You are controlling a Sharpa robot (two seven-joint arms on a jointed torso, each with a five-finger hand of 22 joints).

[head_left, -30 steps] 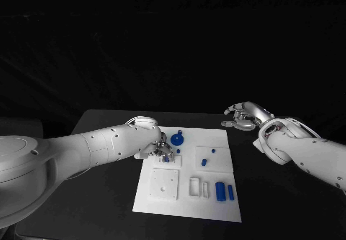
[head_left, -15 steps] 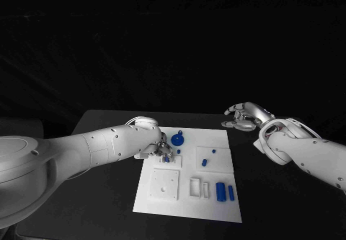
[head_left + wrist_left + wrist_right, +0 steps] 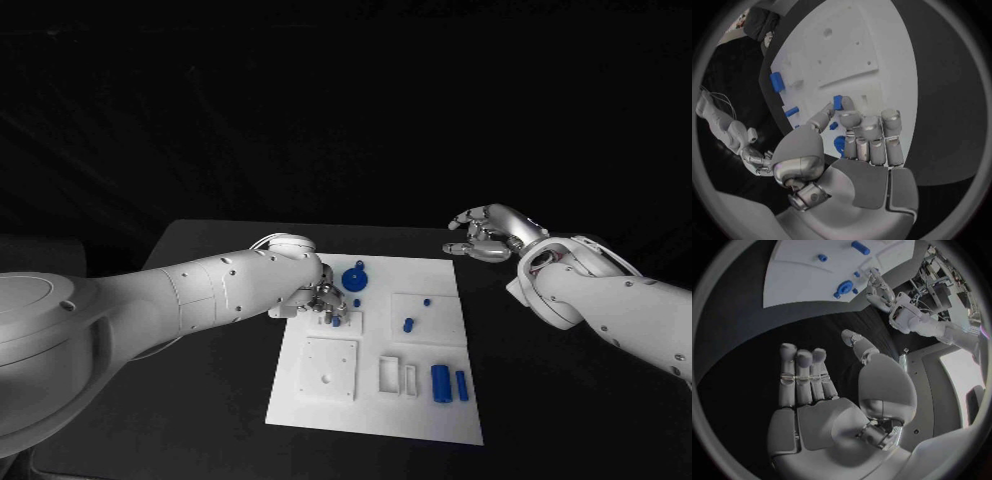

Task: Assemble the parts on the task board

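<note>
**A:** Where is the left hand (image 3: 320, 298) just now?

**B:** Down over the far left part of the task board (image 3: 378, 410). In the left wrist view a small blue peg (image 3: 837, 102) sits pinched between the thumb and a fingertip (image 3: 848, 105), right at the tips, while the other fingers lie side by side and curl forward over the white plate.

**A:** And what lies about those fingers?

**B:** Just past them stands the round blue knob (image 3: 355, 279), close to the far edge of the board. A small blue pin (image 3: 410, 324) lies a little way off toward the right arm, and two blue cylinders (image 3: 450, 384) rest beside the empty white slots near the board's near edge, well apart from the fingers. A raised white block (image 3: 330, 369) lies between the hand and that near edge.

**A:** The right hand (image 3: 488, 233)?

**B:** It hangs off the board, beyond its far right corner, over the black table (image 3: 216, 420). The fingers (image 3: 804, 371) are half curled with the thumb apart, and nothing is in them.

**A:** Room to move?

**B:** Bare black table lies on either side of the board, and the middle of the plate between the two hands lies uncovered.
</note>
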